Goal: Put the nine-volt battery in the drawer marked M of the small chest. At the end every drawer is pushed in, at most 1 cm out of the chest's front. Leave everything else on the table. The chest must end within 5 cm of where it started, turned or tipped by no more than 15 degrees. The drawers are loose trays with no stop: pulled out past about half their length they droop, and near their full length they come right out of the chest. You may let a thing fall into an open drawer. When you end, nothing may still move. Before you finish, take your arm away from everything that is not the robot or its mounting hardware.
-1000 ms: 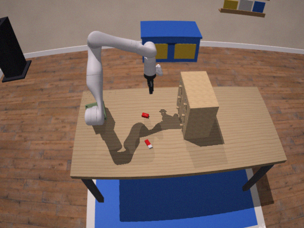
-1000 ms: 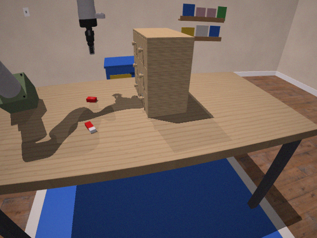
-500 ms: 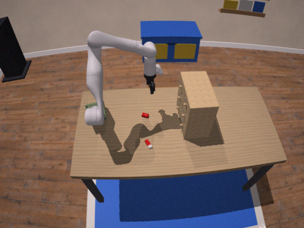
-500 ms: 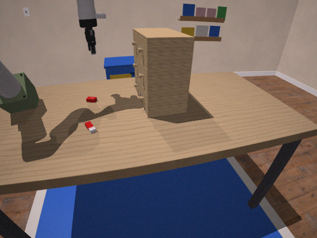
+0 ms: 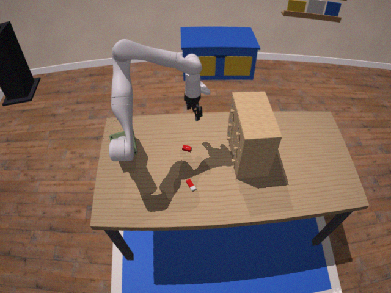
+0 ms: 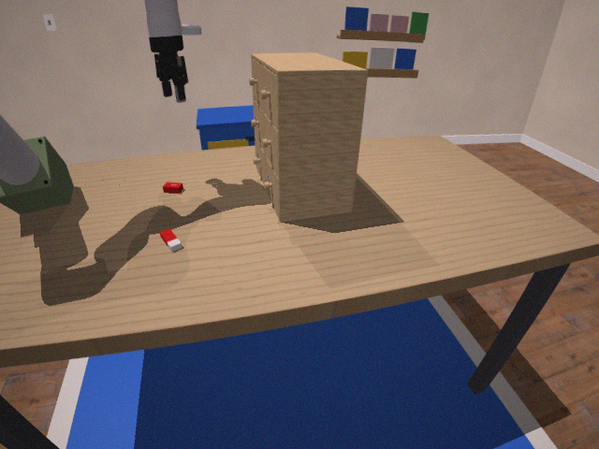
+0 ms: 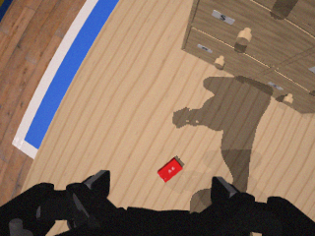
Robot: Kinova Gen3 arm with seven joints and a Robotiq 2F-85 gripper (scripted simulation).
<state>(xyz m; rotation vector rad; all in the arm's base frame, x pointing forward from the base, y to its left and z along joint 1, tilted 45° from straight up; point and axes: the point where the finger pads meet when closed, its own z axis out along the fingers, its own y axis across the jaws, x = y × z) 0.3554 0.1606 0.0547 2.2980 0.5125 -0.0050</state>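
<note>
- My black two-finger gripper (image 5: 197,114) (image 6: 173,93) (image 7: 159,185) is spread wide, holding nothing.
- The small red block-shaped battery (image 5: 186,148) (image 6: 172,187) (image 7: 169,169), lower centre of the wrist view, slants toward upper right; I judge turning needed.

Wrist view: the small chest (image 5: 258,157) (image 6: 319,139) (image 7: 197,36) carried label plates on its drawer fronts. One letter was readable: "S", on the silvery plate (image 7: 222,17) of the drawer whose knob (image 7: 244,35) stuck out just beside it. The plate on the drawer directly below (image 7: 205,48) bore a dark mark, too small to read. Same for the plate on the neighboring bottom drawer (image 7: 275,86). Another plate (image 7: 312,70) was cut off at the right picture edge, no letter legible. Red block (image 5: 186,148) (image 6: 172,187) (image 7: 169,169) on the counter (image 5: 151,201) (image 6: 232,280) (image 7: 123,98): small pale marks on its face, unreadable. Top and exterior views: no legible drawer letters.
</note>
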